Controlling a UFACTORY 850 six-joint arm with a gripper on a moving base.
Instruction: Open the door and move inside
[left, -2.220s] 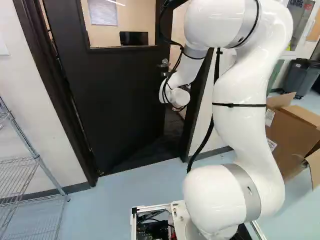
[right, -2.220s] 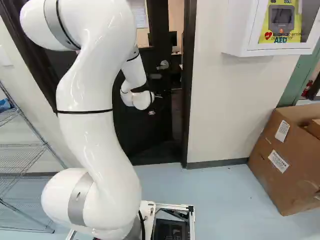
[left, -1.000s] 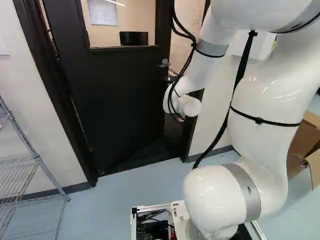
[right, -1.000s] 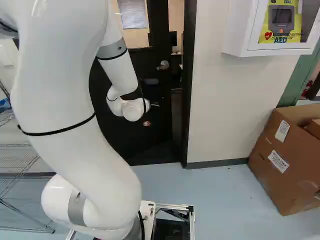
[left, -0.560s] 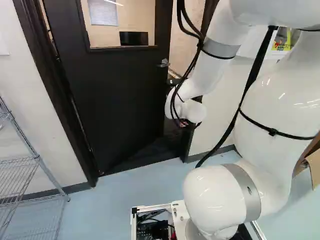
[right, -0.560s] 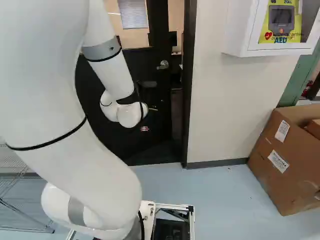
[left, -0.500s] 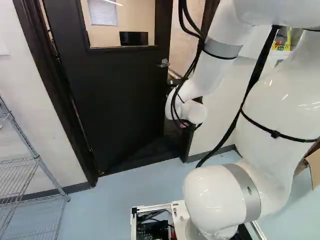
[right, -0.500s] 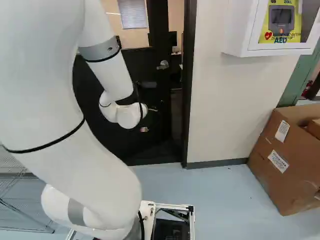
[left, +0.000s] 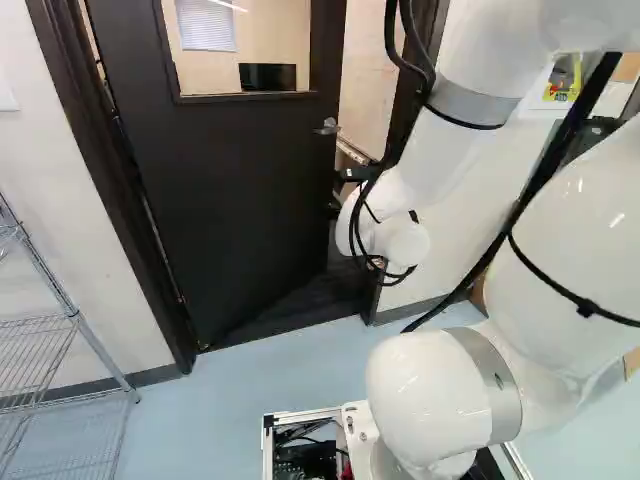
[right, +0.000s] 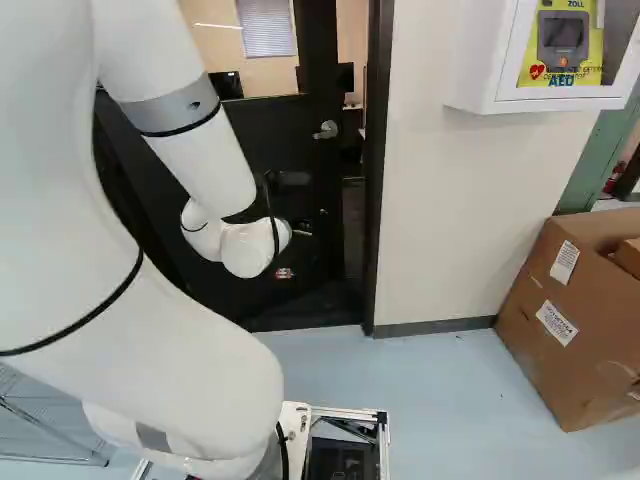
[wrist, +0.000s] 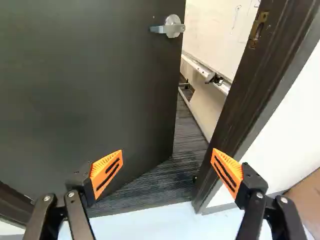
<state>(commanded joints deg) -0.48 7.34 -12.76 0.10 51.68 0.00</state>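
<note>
While a wire shelf fills the lower left of the left base view, the dark door stands ajar from upper left to centre, its metal handle at upper middle near the free edge. To the right rises the white arm; just left of centre in the right base view, the gripper has its fingers released, spread wide toward the doorway. Farther right, that view shows a white cabinet above a cardboard box at lower right.
</note>
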